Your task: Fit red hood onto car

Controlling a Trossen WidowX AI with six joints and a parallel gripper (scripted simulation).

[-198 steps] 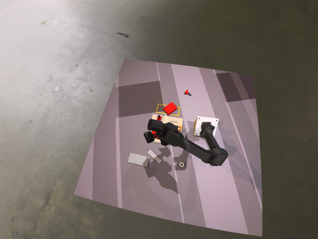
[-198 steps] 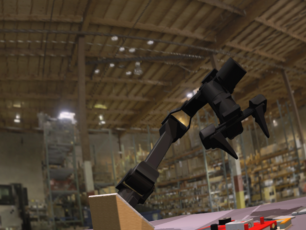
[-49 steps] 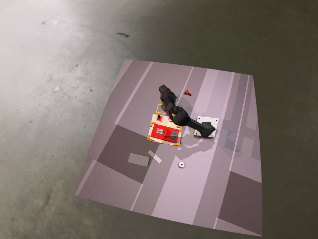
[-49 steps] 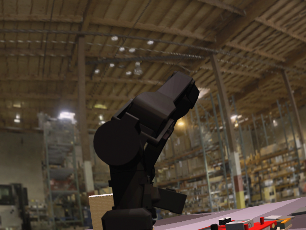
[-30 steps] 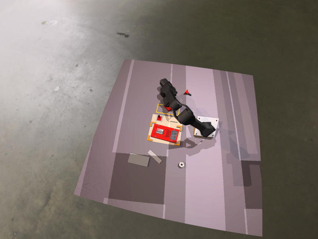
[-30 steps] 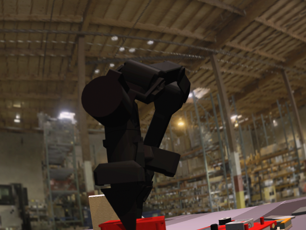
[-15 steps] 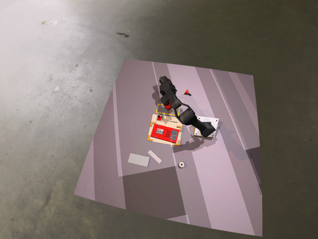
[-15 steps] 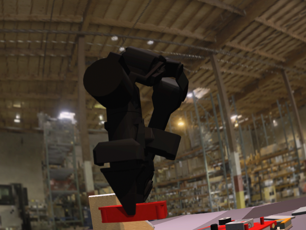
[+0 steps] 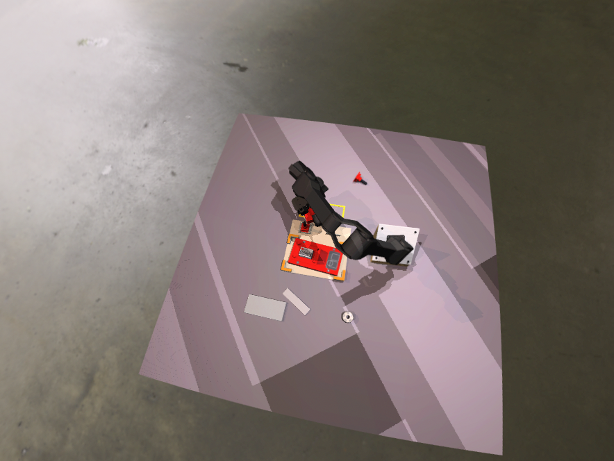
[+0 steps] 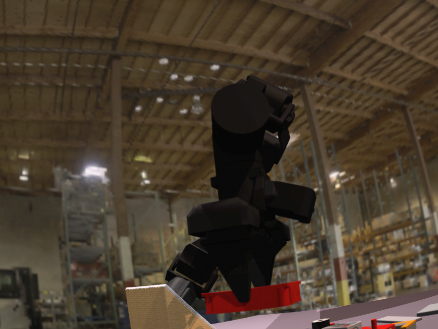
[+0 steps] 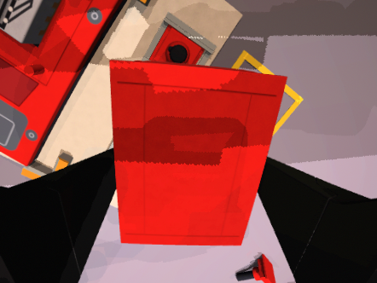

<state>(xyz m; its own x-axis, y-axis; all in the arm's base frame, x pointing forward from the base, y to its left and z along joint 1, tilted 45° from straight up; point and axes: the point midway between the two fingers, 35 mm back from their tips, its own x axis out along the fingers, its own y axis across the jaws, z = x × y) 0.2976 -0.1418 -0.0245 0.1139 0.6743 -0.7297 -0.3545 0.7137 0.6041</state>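
Observation:
The red hood point(image 9: 309, 215) point(image 10: 270, 298) point(image 11: 183, 192) is held roof up, raised above the table and slightly tilted in the exterior view. My gripper point(image 10: 252, 293) point(image 11: 188, 158) is shut on its two long sides. The hood hangs beside the chassis, partly over the jig board's edge in the wrist view. The red chassis point(image 9: 321, 252) point(image 11: 47, 100) sits in the jig point(image 9: 294, 272) point(image 11: 87, 124) between orange corners. The engine block point(image 9: 305, 252) point(image 11: 21, 23) is on its deck. One peg point(image 11: 36, 69) shows clearly in the wrist view. The hood's corner holes are hidden.
A red stand with a black knob point(image 9: 305, 226) point(image 11: 177, 54) is on the jig board near the hood. A yellow outline point(image 9: 344, 211) point(image 11: 288, 116) lies behind. A red piece point(image 9: 358, 177) point(image 11: 267, 268), a ring point(image 9: 347, 316) and two flat plates point(image 9: 265, 307) point(image 9: 296, 300) lie around.

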